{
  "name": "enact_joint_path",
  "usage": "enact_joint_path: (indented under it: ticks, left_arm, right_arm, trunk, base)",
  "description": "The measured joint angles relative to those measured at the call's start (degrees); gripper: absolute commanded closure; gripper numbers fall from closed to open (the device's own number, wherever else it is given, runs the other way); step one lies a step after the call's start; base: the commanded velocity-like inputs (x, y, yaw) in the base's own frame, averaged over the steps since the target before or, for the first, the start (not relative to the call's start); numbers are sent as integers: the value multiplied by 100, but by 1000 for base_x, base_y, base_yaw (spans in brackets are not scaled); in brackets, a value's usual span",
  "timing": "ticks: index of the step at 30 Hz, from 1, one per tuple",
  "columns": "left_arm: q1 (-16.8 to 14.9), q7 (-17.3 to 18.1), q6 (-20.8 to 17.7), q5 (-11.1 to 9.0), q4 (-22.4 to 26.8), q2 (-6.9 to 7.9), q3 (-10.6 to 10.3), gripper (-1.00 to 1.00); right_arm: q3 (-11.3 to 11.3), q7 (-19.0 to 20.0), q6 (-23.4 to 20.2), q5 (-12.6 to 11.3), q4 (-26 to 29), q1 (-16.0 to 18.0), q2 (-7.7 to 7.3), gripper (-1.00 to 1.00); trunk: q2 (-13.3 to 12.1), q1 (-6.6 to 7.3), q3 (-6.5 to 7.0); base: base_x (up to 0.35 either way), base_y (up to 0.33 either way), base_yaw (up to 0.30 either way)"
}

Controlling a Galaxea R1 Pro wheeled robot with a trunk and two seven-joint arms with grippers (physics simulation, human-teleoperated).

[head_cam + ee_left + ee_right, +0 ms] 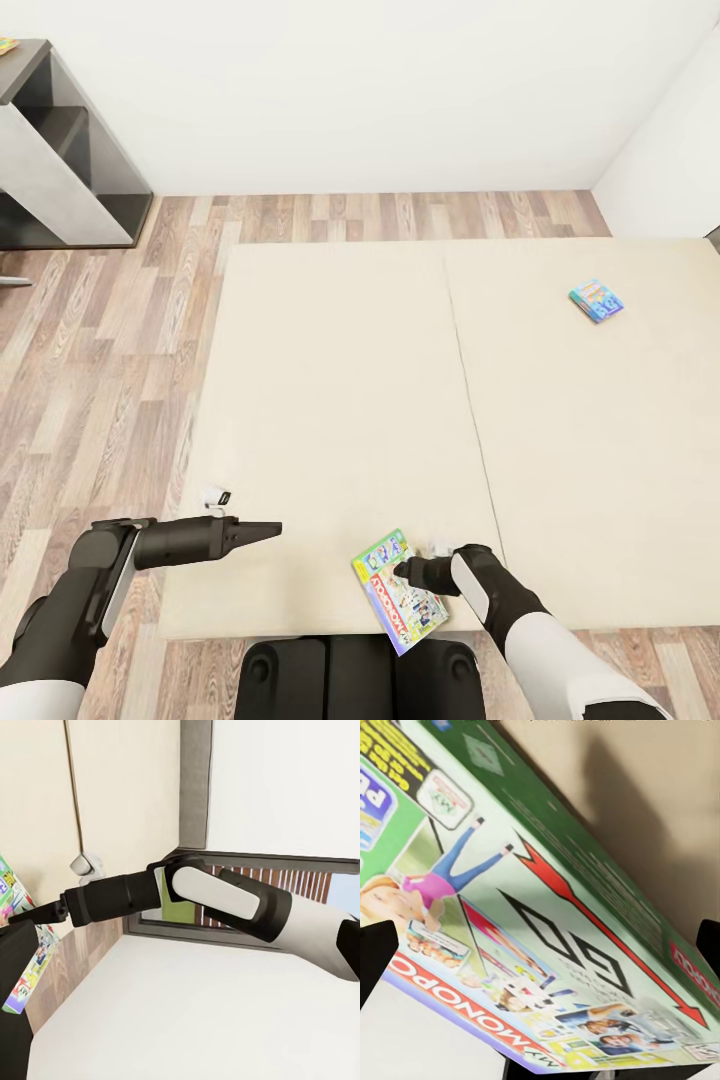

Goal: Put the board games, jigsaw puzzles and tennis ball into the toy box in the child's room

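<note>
On the beige bed, a green Monopoly board game lies at the near edge, one corner past it. My right gripper is over its far end, open; its fingers stand wide apart with the box lid between and beneath them. A second, blue board game lies far right on the mattress. My left gripper hovers over the near left of the bed, its fingers wide apart, empty. The toy box, jigsaw puzzles and tennis ball are out of view.
The table's dark end stands at the far left on the wood floor, with a colourful sliver on top at the frame edge. A small white-grey object sits at the bed's left edge. White walls close the far side.
</note>
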State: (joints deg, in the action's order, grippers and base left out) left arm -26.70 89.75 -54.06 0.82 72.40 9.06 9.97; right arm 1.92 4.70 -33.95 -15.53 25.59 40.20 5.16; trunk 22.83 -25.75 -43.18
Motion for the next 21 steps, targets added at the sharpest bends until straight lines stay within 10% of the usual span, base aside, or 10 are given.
enact_joint_path:
  ticks: [21]
  left_arm:
    - [0, 0, 8, 4, -14, 4, 4, -100]
  right_arm:
    - [-29, -24, -608, -118, 685, -53, -29, -100]
  trunk:
    - [0, 0, 0]
  base:
    - [0, 0, 0]
